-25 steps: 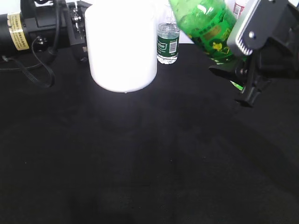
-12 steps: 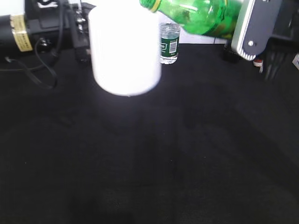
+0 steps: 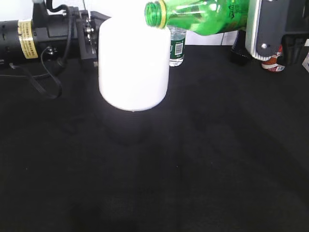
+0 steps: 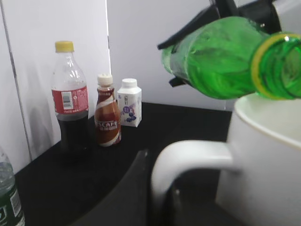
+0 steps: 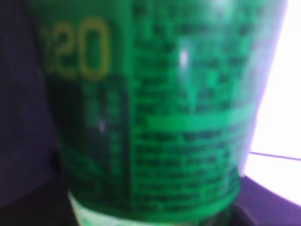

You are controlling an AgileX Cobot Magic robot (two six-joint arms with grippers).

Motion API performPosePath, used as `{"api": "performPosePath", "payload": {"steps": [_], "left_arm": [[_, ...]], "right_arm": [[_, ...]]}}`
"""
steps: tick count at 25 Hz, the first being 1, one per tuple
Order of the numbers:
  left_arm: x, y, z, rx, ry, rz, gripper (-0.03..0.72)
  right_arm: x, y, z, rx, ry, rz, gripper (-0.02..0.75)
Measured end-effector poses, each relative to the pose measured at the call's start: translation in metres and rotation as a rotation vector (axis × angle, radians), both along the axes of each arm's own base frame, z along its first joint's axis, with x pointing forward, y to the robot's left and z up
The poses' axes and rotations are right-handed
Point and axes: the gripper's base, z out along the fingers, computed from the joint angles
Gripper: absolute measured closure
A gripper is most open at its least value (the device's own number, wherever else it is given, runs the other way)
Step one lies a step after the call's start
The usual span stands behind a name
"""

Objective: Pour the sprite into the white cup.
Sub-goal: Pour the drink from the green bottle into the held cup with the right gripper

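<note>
The white cup [image 3: 133, 63] is held by its handle [image 4: 188, 155] in my left gripper [image 3: 89, 38], high above the black table. The left fingers [image 4: 160, 188] are shut around the handle. The sprite [image 3: 207, 14], a green bottle without a cap, lies almost level in my right gripper [image 3: 256, 24]. Its mouth is at the cup's rim. In the left wrist view the sprite [image 4: 221, 56] hangs over the cup's opening. In the right wrist view its label [image 5: 155, 117] fills the frame and hides the jaws. I see no liquid flowing.
A small clear water bottle [image 3: 177, 46] stands behind the cup. A brown drink bottle [image 3: 273, 60] stands at the back right. The left wrist view shows a cola bottle [image 4: 70, 99], the brown bottle [image 4: 107, 113] and a small white carton [image 4: 129, 102] by the wall.
The sprite has tipped from a steep slant to almost level, and its mouth has swung left to the cup's rim. The right gripper rose. The cup shifted slightly right and lower in the frame.
</note>
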Motion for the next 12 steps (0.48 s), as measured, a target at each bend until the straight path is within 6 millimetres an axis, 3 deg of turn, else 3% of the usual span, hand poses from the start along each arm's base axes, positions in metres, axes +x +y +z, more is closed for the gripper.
{"api": "performPosePath", "payload": {"steps": [12], "left_arm": [[-0.0007,0.0001,-0.0051,0.058,-0.012,-0.008,0.655]], "right_arm": [[0.0026,-0.0009,0.0082,-0.160,-0.114,0.051,0.362]]}}
